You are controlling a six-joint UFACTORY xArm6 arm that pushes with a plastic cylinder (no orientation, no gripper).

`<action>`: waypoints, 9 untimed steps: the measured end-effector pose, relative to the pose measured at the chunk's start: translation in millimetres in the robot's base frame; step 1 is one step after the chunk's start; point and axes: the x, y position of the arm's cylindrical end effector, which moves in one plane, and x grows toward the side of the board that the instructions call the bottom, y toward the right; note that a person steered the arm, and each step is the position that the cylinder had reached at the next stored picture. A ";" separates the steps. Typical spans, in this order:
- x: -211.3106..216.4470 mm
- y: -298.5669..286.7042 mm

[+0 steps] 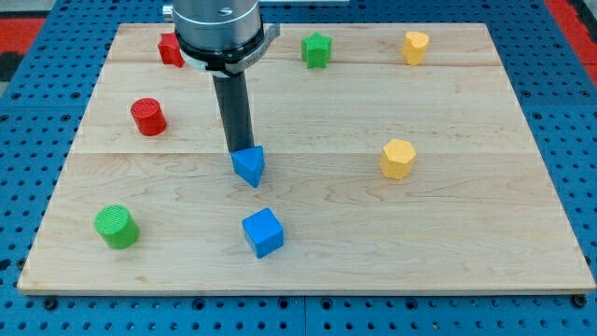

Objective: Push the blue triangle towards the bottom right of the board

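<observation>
Camera view: the blue triangle [249, 166] sits a little left of the middle of the pale wooden surface [448, 243], a short matte wedge whose sharp corner points toward the view's bottom and whose flat top edge faces the view's top; no long axis can be made out. My tip [240, 150] rests right at that upper edge, touching or just shy of it, on the side toward the view's top left. The rod is dark and straight, hanging from a ribbed metal collar; the arm carries no claw, so there is nothing to be apart or together.

A blue cube [263, 231] lies near, below the triangle. A ribbed green cylinder [117, 226] stands at lower left, a red cylinder [148, 116] at left, a red block [170, 49] partly hidden behind the collar, a green star-like block [317, 49] at top, a yellow hexagon [398, 159] at right, and a yellow block [416, 47] at top right
</observation>
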 end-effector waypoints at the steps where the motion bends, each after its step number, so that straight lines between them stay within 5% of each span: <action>1: 0.3 -24.2; 5: 49.5 99.4; 7: 28.1 38.8; 8: 50.8 -13.2; 9: 67.2 25.3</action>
